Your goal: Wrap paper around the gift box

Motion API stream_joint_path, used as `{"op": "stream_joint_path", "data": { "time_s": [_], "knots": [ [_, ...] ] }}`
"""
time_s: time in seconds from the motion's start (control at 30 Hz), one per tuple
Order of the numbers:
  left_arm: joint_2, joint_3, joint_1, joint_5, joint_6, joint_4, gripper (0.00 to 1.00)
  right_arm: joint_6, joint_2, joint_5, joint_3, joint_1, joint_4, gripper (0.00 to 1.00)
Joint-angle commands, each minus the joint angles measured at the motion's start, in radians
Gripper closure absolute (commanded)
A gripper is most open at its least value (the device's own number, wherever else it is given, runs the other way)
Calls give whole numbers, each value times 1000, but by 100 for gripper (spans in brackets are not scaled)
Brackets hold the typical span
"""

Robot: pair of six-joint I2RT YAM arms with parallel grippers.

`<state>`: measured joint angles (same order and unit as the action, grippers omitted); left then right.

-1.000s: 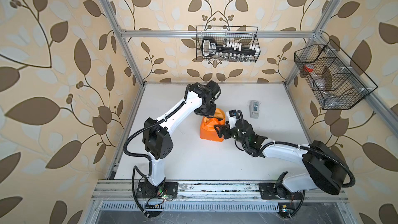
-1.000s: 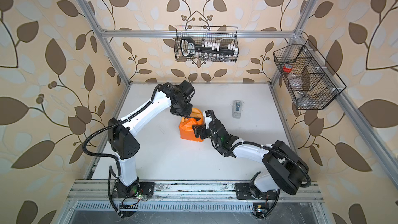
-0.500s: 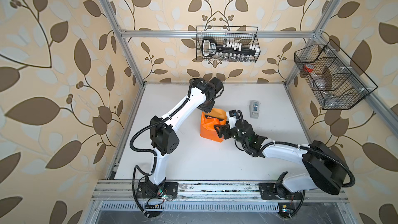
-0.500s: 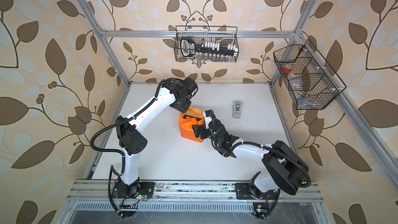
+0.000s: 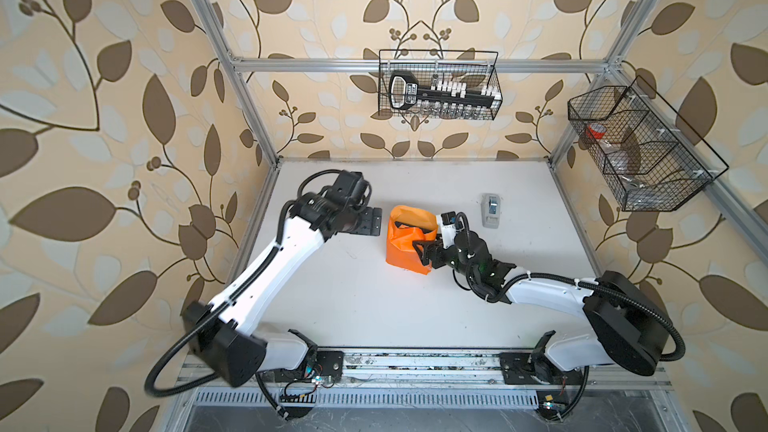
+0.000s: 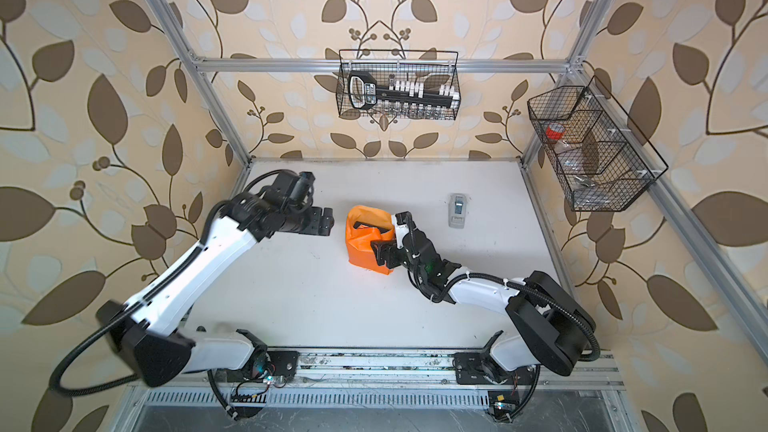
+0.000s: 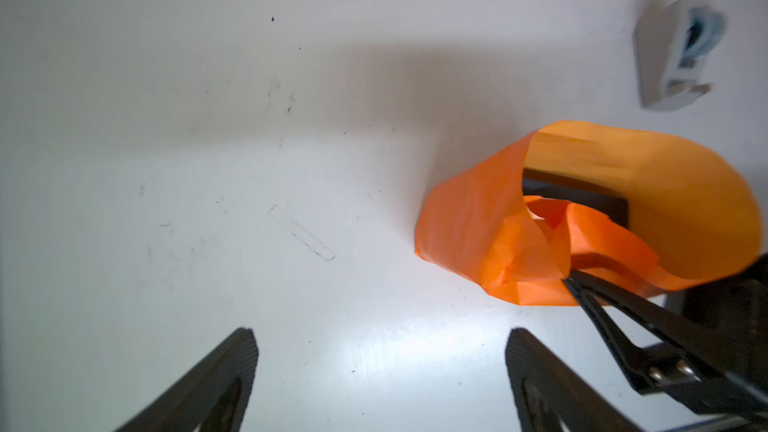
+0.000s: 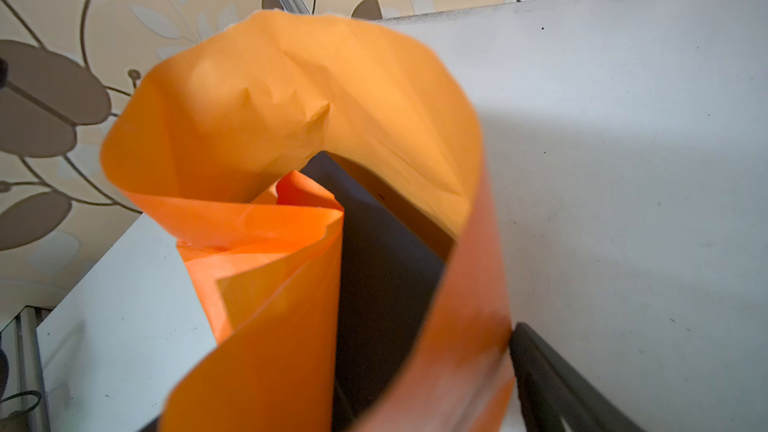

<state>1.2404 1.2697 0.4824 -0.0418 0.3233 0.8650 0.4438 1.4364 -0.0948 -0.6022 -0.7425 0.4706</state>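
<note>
The table is flat and white, with little dark scuff marks on it. The walls around it are tan with big brown leaves, and shiny metal bars make a frame. Two black wire baskets hang on the walls, far from both sets of jaws. The back basket holds a long black and white thing; I cannot tell what it is. The side basket has three parts, and one part holds something with a red top. There are two arms. The left gripper has its jaws wide apart, with only bare table between them. The right gripper has its jaws wide too, one on each side of the gift box, and they press the paper against it. So the black box sits on the table between the right jaws. It is a little way out in front of the left jaws and off to one side, not touching them. The orange paper goes around the box, but it stands up loose and open at the top, so some black shows inside. A small grey tape dispenser lies just past the right jaws, not touching them. There is one box, one sheet of paper and one dispenser.
</note>
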Motion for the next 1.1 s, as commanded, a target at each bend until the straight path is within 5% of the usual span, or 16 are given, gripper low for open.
{"op": "stream_joint_path", "data": {
  "time_s": [0.0,0.17,0.53,0.77,1.07],
  "knots": [
    [-27,-163,11,204,106,-324,5,-35,31,21,10,-8,-89,13],
    [14,-280,12,291,148,-497,7,-35,32,24,9,-7,-91,13],
    [48,-419,-13,283,178,-754,12,-36,37,33,8,-8,-95,15],
    [138,-443,-15,348,166,-858,40,-40,42,35,1,-8,-103,16],
    [12,-482,-2,200,153,-851,48,-42,42,34,-4,-8,-113,17]
  ]
}}
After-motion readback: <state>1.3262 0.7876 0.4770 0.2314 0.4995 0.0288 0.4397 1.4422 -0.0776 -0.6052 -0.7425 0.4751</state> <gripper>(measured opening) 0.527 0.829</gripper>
